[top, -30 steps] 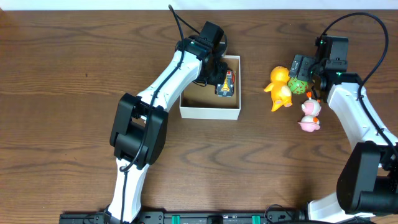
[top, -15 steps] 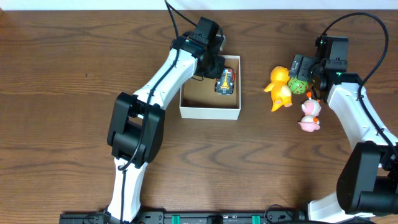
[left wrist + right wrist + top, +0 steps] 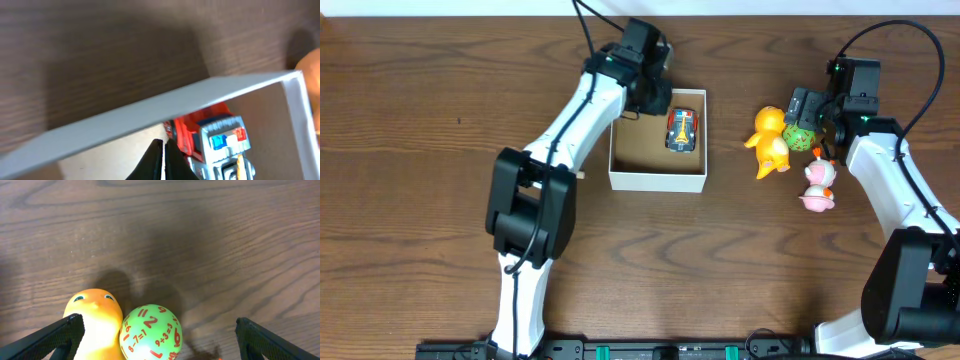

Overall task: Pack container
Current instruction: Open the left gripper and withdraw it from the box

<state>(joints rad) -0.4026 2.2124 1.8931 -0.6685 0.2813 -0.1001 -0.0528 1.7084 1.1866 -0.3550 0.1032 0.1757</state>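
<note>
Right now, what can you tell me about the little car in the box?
The toy car is small, mostly grey, with red and blue parts, and it looks like plastic. It lies flat on the brown cardboard floor of the box, in the far right part, close to the right wall and lined up with it. Nothing holds it. The left pincer is shut with nothing in it.

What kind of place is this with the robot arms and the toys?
Probably a robot practice lab, not a playroom. Two white robot arms with black cables work at a wooden table. Toys like a toy car and an orange duck sit by a container for packing.
</note>
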